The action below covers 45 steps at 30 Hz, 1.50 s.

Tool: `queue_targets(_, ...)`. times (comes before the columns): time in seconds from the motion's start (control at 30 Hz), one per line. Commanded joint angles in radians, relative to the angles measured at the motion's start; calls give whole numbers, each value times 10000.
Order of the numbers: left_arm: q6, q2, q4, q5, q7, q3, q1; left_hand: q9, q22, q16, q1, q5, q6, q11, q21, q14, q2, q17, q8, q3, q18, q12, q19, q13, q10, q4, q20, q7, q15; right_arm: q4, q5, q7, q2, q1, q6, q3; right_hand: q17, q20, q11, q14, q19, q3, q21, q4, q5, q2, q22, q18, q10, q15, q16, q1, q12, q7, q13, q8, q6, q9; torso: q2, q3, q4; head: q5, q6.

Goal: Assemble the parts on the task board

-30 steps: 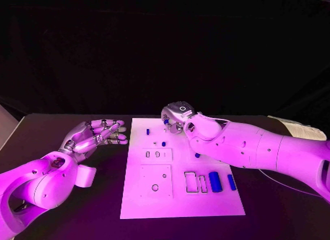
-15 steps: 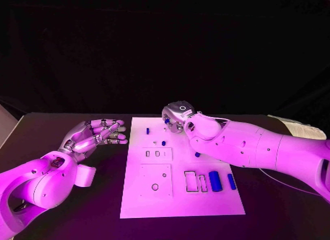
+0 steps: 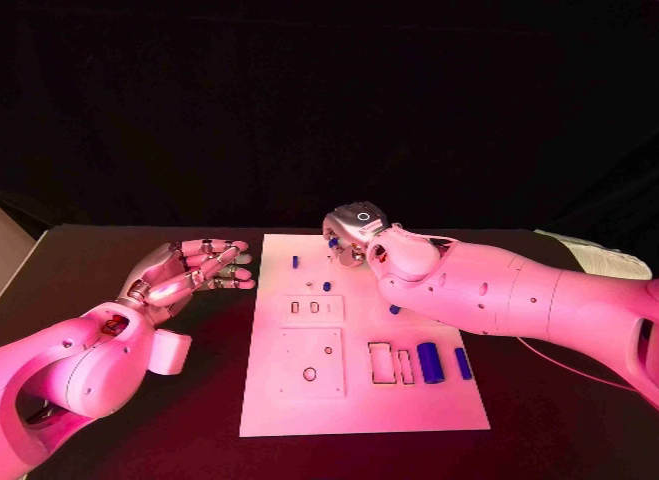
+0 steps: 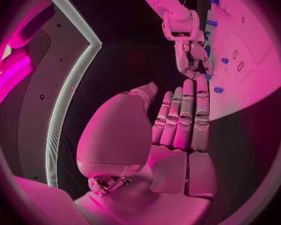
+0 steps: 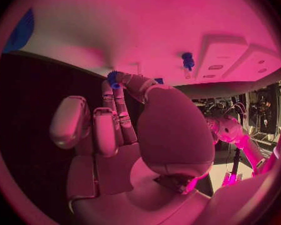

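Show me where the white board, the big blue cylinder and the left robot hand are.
task board (image 3: pixel 293 410): head view, bare near corner.
big blue cylinder (image 3: pixel 430 362): head view, mid-body.
left robot hand (image 3: pixel 185 274): head view, palm.

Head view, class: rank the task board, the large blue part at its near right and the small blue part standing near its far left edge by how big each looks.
1. Task board, by far the largest.
2. Large blue part.
3. Small blue part, smallest; it lies farther from the camera, which shrinks it somewhat.

Dim room, black backdrop; wrist views fisheye-bent, edges dark and soft.
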Motion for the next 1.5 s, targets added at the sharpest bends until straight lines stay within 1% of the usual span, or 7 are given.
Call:
queue_targets(0.03, 192, 5, 16, -47, 24, 9, 1, -14, 14, 60, 14, 7, 27, 54, 46, -42, -122, 11, -69, 66, 118, -35, 37, -16, 18, -14, -20, 242, -6, -73, -115, 29, 28, -31, 219, -20, -362, 123, -8, 264, -147, 142, -329, 137, -83, -288, -373, -83, -491, 208, -200, -381, -113, 125, 259, -372, -596, -85, 12, -3, -3, 9, -2)
queue_targets(0.43, 203, -12, -1, -47, 7, 9, 0, -14, 14, 60, 14, 7, 27, 54, 46, -42, -122, 11, -69, 66, 118, -35, 37, -16, 18, -14, -20, 242, -6, 243, -81, 1, -228, -38, -110, -23, -1302, 306, 153, 52, -506, -789, -1503, 222, -489, -404, -1723, 167, -1904, 326, -719, -334, -73, 9, -191, -872, -1342, -163, 25, 10, -3, 36, 17)
queue_targets(0.77, 195, -39, -86, -47, 13, 9, -1, -14, 14, 60, 14, 7, 27, 54, 46, -42, -122, 11, -69, 66, 118, -35, 37, -16, 18, -14, -20, 242, -6, 1684, 71, -153, -1339, -35, -625, 112, -1380, 310, 141, 50, -473, -1120, -1574, 326, -407, -339, -1766, 176, -1882, 322, -752, -278, -17, 15, -215, -879, -1270, -147, 18, 38, -62, 62, 109)
queue_targets(1.17, 195, -80, -169, -46, 41, 8, -29, -18, 12, 60, 4, 6, 23, 58, 48, -57, -130, 38, -79, 79, 117, -59, 29, -17, 17, -19, -17, 244, -2, 2894, 2237, 159, -3222, 130, -862, 439, -183, -19, -366, 347, -39, -926, -642, 647, -443, -618, -494, -27, 858, -69, -25, -305, 1315, -30, 721, -1050, -1319, -106, -25, 165, -247, 125, 232)
queue_targets(1.3, 202, -72, -185, -46, 43, 8, -41, -18, 12, 60, 4, 6, 23, 58, 48, -57, -130, 38, -79, 79, 117, -59, 29, -17, 17, -19, -17, 244, -2, 2824, 2561, 231, -3448, 150, -547, 458, 158, -207, -565, 399, 53, -2054, -320, 515, -280, -552, -35, -111, 1453, -249, 175, -127, 5347, -212, 4560, -1024, -1338, -2, -15, 204, -280, 135, 258)
queue_targets(1.4, 220, -45, -208, -45, 42, 7, -50, -18, 12, 60, 4, 6, 23, 58, 48, -57, -130, 38, -79, 79, 117, -59, 29, -17, 17, -19, -17, 244, -2, 2711, 2717, 216, -3565, 160, -174, 466, 1229, -60, -343, 587, 250, -2810, 492, 1064, -199, -321, 1075, -287, 2008, -65, 695, 103, 13010, 0, 12396, -981, -1578, 103, -7, 236, -292, 129, 261)
queue_targets(1.5, 239, -13, -231, -46, 39, 7, -60, -18, 12, 60, 4, 6, 23, 58, 48, -57, -130, 38, -79, 79, 117, -59, 29, -17, 17, -19, -17, 244, -2, 2568, 2786, 152, -3604, 165, 195, 470, 2546, 47, -244, 800, 466, -3233, 1512, 1527, -133, -302, 2381, -493, 2905, 86, 1249, 325, 14497, 128, 13969, -778, -1779, 173, -4, 232, -285, 93, 259)
